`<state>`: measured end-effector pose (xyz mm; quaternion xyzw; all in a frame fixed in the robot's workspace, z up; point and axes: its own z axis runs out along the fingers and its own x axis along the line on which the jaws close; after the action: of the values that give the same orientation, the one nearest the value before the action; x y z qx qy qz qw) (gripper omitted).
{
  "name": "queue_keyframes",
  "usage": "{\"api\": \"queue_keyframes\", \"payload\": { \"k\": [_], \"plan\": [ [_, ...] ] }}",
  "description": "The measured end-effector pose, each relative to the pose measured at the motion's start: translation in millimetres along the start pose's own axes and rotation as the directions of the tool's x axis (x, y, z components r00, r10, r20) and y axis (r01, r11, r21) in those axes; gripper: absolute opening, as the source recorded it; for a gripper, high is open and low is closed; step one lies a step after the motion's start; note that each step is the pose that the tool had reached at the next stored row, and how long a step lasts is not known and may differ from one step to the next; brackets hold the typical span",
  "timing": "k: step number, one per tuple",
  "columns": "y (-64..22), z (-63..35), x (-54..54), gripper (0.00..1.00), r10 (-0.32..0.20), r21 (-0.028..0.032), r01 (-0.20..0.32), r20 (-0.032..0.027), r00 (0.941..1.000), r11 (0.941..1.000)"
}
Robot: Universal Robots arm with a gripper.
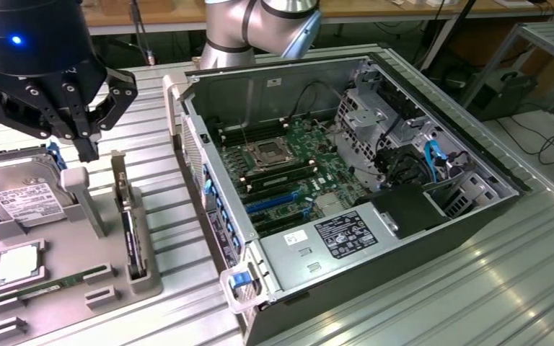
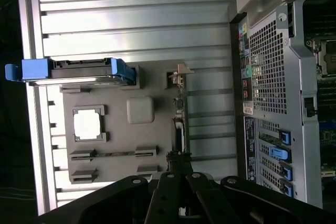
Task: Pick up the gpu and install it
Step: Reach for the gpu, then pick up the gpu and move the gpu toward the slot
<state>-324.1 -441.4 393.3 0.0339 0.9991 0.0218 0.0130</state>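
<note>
The gpu (image 1: 133,234) is a thin black card standing on its edge in a slot of the grey holder tray (image 1: 60,303), its pale metal bracket at the far end. My gripper (image 1: 89,153) hangs above the tray, a little toward the exterior view's left of the card, fingers shut together with nothing between them. The wrist view looks straight down on the gpu (image 2: 180,121), seen edge-on, with the gripper (image 2: 176,160) over its near end and apart from it.
The open computer case (image 1: 257,79) lies at the exterior view's right, motherboard and blue expansion slots (image 1: 275,205) exposed. The tray also holds a hard drive (image 1: 19,193) in a blue caddy, a processor (image 1: 17,264) and a green memory stick (image 1: 54,284). Ribbed metal tabletop (image 1: 469,288) surrounds them.
</note>
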Motion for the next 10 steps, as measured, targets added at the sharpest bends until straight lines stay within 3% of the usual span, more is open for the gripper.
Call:
{"api": "queue_keyframes", "payload": {
  "k": [10],
  "plan": [
    [0.0, 0.0, 0.0, 0.11, 0.000, 0.0000, 0.000, 0.0000, 1.0000, 1.0000]
  ]
}}
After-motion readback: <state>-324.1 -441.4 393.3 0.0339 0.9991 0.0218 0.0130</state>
